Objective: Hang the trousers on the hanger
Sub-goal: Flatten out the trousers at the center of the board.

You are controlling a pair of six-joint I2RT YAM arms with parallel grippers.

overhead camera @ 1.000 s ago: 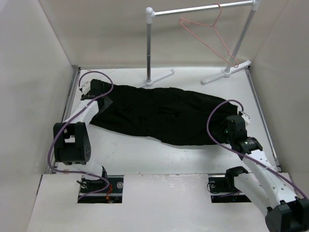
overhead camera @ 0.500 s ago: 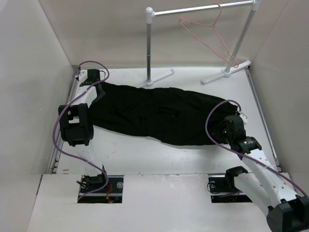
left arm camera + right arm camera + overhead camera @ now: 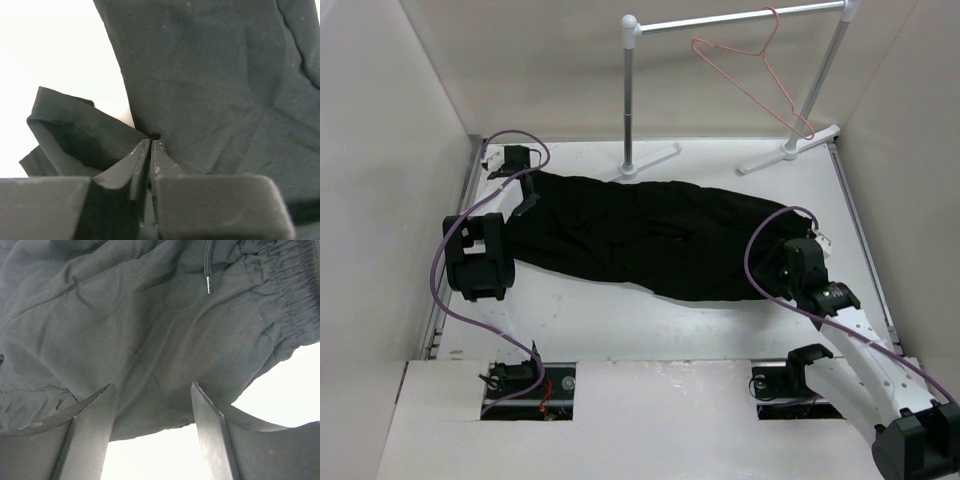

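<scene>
The black trousers lie flat across the table, leg ends to the left and waistband to the right. The pink-red wire hanger hangs empty on the rail at the back. My left gripper is down on the far left leg end. In the left wrist view its jaws are shut, with creases of the trousers running into the tips. My right gripper is at the waist end. It stands open, its fingers astride the near edge of the trousers, below the drawstring tip.
A white-and-silver garment rail stands at the back, its feet on the table just beyond the trousers. White walls close in on the left, right and back. Purple cables loop off both arms.
My left arm reached back to the leg end, and its jaws closed on the fabric. My right gripper opened wider at the waist end. The trousers have hardly shifted.
</scene>
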